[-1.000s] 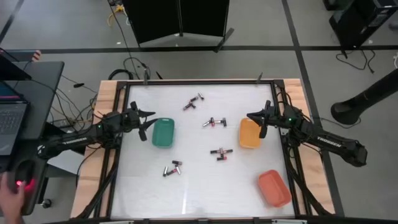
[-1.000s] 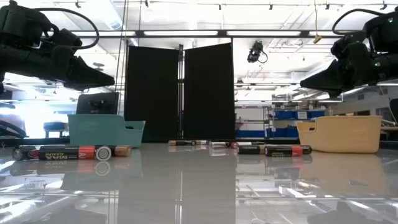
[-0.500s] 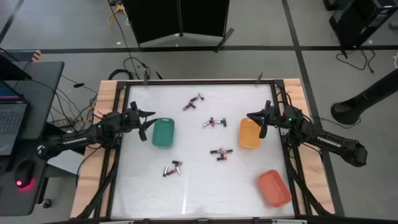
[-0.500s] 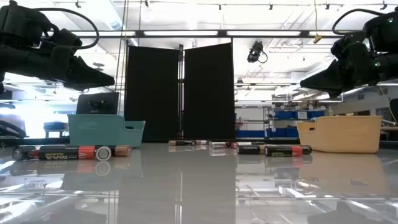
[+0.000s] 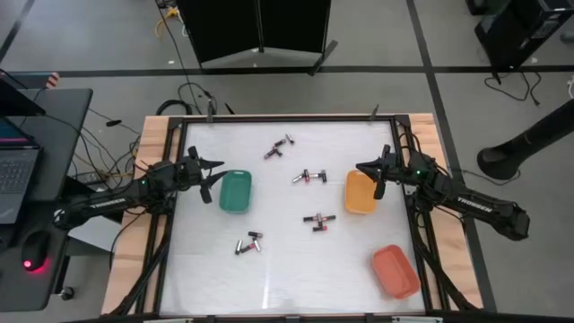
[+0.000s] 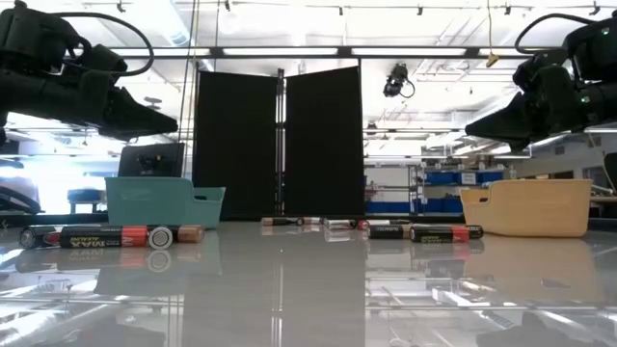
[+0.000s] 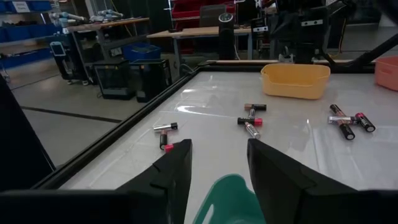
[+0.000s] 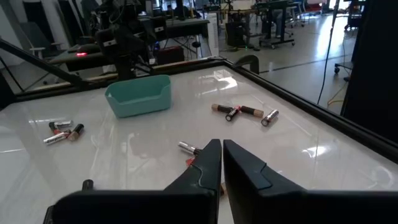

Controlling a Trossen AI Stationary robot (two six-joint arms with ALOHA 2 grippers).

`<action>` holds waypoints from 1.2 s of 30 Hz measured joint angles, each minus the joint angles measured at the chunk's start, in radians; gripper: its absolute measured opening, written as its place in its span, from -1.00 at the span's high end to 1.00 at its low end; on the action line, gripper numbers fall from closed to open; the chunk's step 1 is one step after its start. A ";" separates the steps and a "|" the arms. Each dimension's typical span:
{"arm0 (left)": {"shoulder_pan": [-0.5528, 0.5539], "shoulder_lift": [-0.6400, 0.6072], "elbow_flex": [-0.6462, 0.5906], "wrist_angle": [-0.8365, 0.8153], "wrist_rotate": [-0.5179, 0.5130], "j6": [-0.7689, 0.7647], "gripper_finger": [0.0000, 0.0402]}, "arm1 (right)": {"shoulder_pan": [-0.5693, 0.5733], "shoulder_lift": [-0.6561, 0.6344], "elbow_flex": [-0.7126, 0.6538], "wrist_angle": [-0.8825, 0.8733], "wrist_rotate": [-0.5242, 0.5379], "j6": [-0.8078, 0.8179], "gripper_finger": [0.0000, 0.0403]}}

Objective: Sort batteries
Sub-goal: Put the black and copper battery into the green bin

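Several small batteries lie flat in loose groups on the white table: near the far edge (image 5: 279, 148), mid-table (image 5: 309, 176), (image 5: 318, 221), and nearer (image 5: 248, 242). My left gripper (image 5: 213, 181) hovers open at the table's left side, just left of the green tray (image 5: 236, 191); its wrist view shows the fingers apart (image 7: 217, 158) above that tray's rim (image 7: 227, 193). My right gripper (image 5: 369, 179) hovers shut (image 8: 222, 155) at the right side, over the yellow tray (image 5: 360, 192). Neither touches anything.
A red-orange tray (image 5: 395, 271) sits near the right near corner. A raised dark frame (image 5: 269, 117) borders the table. In the low view batteries (image 6: 106, 235) lie close to the camera, with the green tray (image 6: 164, 202) and yellow tray (image 6: 525, 207) behind.
A person's hand on the mouse left of the table has gone out of view. The arms, trays and batteries have kept still.
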 joint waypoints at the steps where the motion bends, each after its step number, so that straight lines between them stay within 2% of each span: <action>1: 0.000 0.000 0.000 0.001 0.000 0.000 0.19 | 0.000 0.000 0.000 0.000 0.000 0.000 0.86; 5: 0.000 0.000 0.000 0.020 0.000 0.000 0.19 | 0.000 0.000 0.000 0.000 0.000 0.000 0.86; 14: 0.000 0.000 0.000 0.192 0.003 -0.008 0.19 | 0.000 0.000 0.000 0.000 0.000 0.000 0.87; 25: 0.000 0.000 0.000 0.224 0.003 -0.058 0.20 | 0.000 0.000 0.000 0.000 0.000 0.000 0.86; 29: 0.000 0.000 0.000 0.233 0.003 -0.059 0.39 | 0.000 0.000 0.000 0.000 0.000 0.000 0.86; 34: 0.000 0.000 0.000 0.225 0.015 -0.051 0.91 | 0.000 0.000 0.000 0.000 0.000 0.000 0.85; 36: 0.000 0.000 0.000 0.226 0.025 -0.050 0.95 | 0.000 0.000 0.000 0.000 0.000 0.000 0.86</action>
